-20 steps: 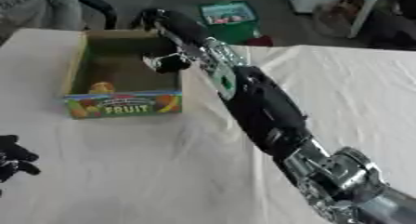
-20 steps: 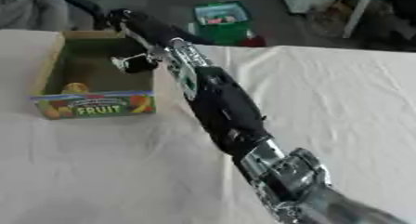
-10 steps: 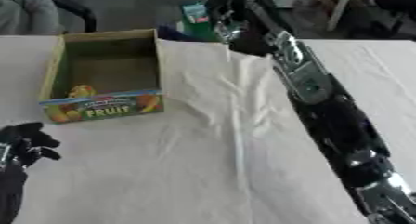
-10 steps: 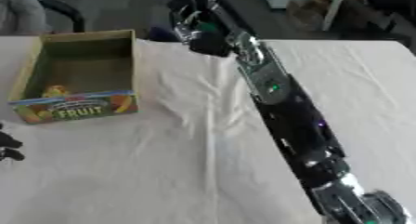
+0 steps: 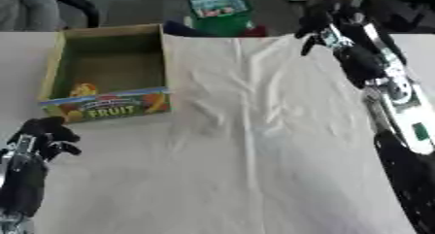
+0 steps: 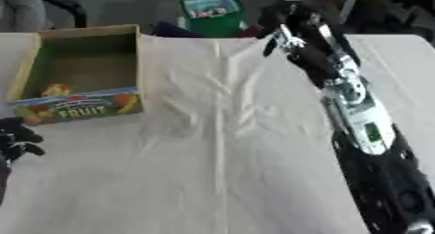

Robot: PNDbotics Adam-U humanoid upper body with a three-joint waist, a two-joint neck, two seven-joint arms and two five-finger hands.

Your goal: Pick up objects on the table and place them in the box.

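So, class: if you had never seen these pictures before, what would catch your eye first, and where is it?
The long black and silver right arm stands out first, stretched up the right side, its robot hand at the table's far edge. Next comes the cardboard box marked FRUIT at the far left of the white cloth, with something yellow in its near corner. The left robot hand shows low at the left, just in front of the box.

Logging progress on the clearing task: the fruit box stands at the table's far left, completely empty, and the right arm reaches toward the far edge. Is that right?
Not quite. The fruit box is not empty: the left eye view shows a small yellow thing in its near left corner. The rest holds: far left of the table, right arm reaching toward the far edge.
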